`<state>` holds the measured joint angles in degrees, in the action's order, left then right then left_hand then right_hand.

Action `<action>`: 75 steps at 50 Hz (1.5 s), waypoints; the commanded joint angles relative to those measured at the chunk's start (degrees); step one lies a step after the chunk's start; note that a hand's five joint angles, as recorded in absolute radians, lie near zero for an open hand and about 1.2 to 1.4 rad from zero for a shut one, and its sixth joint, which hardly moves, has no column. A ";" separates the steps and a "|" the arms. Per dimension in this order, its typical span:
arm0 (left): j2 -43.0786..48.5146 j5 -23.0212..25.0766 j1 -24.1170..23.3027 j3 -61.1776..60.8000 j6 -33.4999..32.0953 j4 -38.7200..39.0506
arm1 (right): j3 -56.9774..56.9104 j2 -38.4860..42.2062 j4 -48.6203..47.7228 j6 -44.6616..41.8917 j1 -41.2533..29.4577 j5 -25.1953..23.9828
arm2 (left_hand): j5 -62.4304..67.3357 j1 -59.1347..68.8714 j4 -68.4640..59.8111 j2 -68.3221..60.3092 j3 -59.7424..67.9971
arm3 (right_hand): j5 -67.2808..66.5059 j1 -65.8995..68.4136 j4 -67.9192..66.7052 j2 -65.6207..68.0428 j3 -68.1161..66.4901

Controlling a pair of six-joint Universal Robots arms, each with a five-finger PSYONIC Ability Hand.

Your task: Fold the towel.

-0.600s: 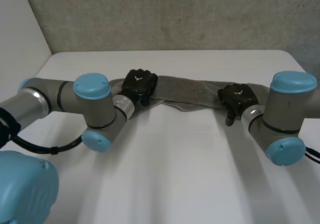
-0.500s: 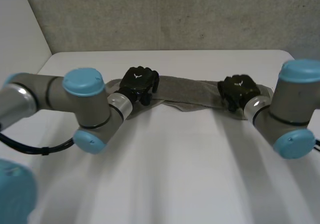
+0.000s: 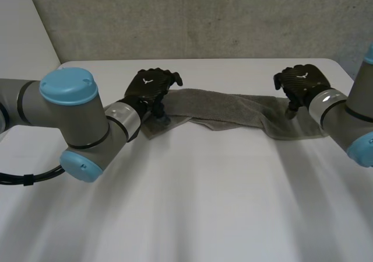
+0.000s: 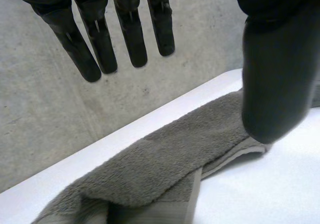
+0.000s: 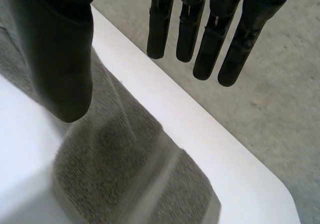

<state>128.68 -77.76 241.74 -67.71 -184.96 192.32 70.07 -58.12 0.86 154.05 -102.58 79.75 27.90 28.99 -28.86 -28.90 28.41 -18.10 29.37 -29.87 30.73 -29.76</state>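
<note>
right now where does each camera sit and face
Head view: behind and between the arms, looking down on the table; both arms, left hand and right hand show.
Left wrist view: along the left palm at the towel; own straight fingers.
Right wrist view: along the right palm; own fingers.
All share the towel.

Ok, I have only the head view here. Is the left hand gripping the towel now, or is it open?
Observer: Open. In its wrist view the left hand has straight fingers, apart from the thumb, with nothing between them. The towel lies below the palm.
Operator: And the right hand?
Observer: Also open. The right hand holds its fingers straight, and the towel's end lies on the table beneath the thumb, not pinched.
</note>
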 commanded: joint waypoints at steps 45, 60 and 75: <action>14.58 -2.31 2.16 9.00 -18.50 -2.82 | -2.13 7.32 4.86 11.27 2.74 -3.55 | -10.87 -1.95 1.83 1.87 -1.37 | 18.10 -19.37 19.87 -20.73 19.76; 16.42 -2.57 2.16 10.14 -20.44 -3.00 | -2.05 7.41 4.59 11.18 2.65 -3.55 | -10.87 -1.95 1.83 1.87 -1.37 | 18.10 -19.37 19.87 -20.73 19.76; 17.83 -2.75 2.16 11.90 -20.53 -3.00 | -1.96 8.02 4.59 9.60 2.56 -3.47 | -6.49 2.42 -2.54 -2.50 3.00 | 18.10 -19.37 19.87 -20.73 19.76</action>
<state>145.82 -80.51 243.90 -56.72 -205.51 189.31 68.03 -50.31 5.44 165.04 -100.00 76.11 33.92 33.61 -33.41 -33.71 33.70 -3.77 13.36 -14.96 14.53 -14.21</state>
